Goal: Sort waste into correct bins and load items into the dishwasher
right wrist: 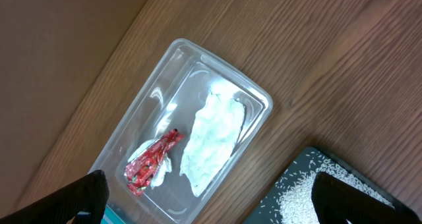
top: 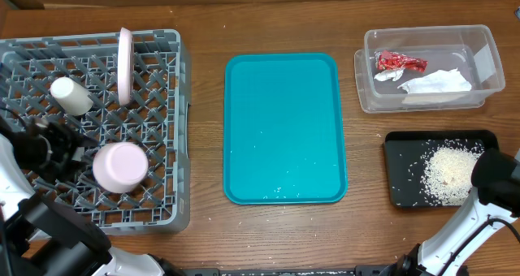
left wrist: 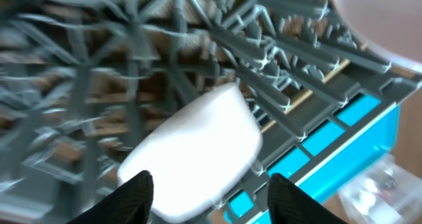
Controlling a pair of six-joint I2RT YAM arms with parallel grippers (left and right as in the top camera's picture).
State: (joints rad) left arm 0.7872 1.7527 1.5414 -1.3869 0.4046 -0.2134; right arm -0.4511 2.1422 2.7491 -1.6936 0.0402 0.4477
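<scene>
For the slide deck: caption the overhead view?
Teal tray mid-table; grey rack with pink cup, white cup and plate at left; clear waste bin, black tray of rice at right.

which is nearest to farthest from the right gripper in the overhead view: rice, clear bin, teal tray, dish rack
1. rice, just left of the right gripper
2. clear bin, far right corner
3. teal tray, table centre
4. dish rack, far left
</scene>
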